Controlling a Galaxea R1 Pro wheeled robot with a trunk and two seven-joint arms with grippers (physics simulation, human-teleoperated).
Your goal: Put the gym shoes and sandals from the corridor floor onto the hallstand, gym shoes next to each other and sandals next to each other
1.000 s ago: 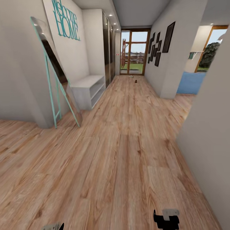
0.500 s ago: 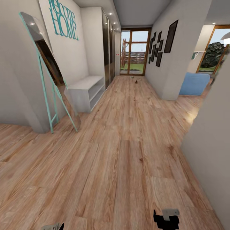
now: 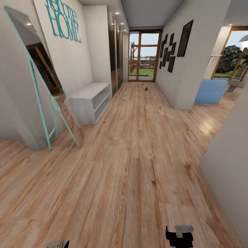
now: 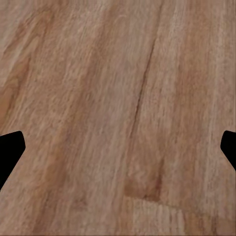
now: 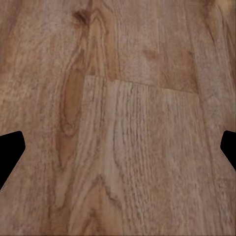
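Task progress is nil: both the left gripper (image 4: 118, 147) and right gripper (image 5: 118, 147) are spread wide and empty above the corridor floor (image 3: 137, 165), while small items, probably the shoes (image 3: 144, 85), lie far down the corridor near the glass door (image 3: 141, 57).

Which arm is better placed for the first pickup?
Right, barely: the small items far down the corridor lie toward the right pincer side; left pincer is equally open, empty.
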